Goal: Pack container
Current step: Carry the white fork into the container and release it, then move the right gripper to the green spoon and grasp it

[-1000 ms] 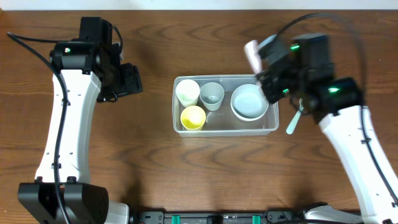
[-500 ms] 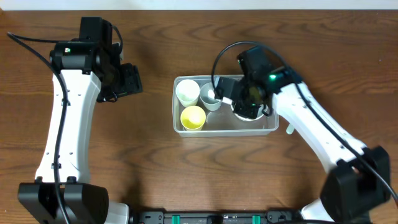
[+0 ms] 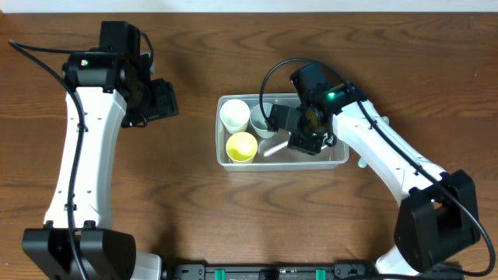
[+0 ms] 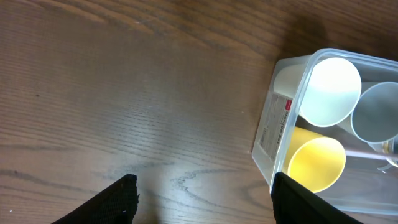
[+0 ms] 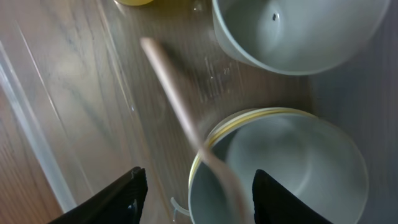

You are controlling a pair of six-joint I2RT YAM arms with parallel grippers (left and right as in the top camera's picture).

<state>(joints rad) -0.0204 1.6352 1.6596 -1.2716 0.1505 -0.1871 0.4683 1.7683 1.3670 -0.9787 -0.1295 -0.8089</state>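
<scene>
The clear container (image 3: 221,159) stands mid-table; it also shows in the left wrist view (image 4: 274,127) and the right wrist view (image 5: 30,124). It holds a white cup (image 3: 234,115), a blue-grey cup (image 3: 261,118), a yellow cup (image 3: 241,146) and stacked pale bowls (image 5: 292,155). A pale utensil (image 3: 272,148) lies tilted inside, its handle blurred across the bowl rim (image 5: 174,99). My right gripper (image 3: 302,131) is open low over the bowls, fingers either side of the utensil (image 5: 199,182). My left gripper (image 3: 159,101) is open and empty over bare table left of the container (image 4: 202,190).
A pale green utensil (image 3: 362,162) lies on the wooden table just outside the container's right end, partly under my right arm. A white label (image 4: 273,121) is on the container's left wall.
My right arm swung from behind the container's right end down into it, carrying the pale utensil. The utensil now lies in the container and the jaws are apart. Left arm unmoved.
</scene>
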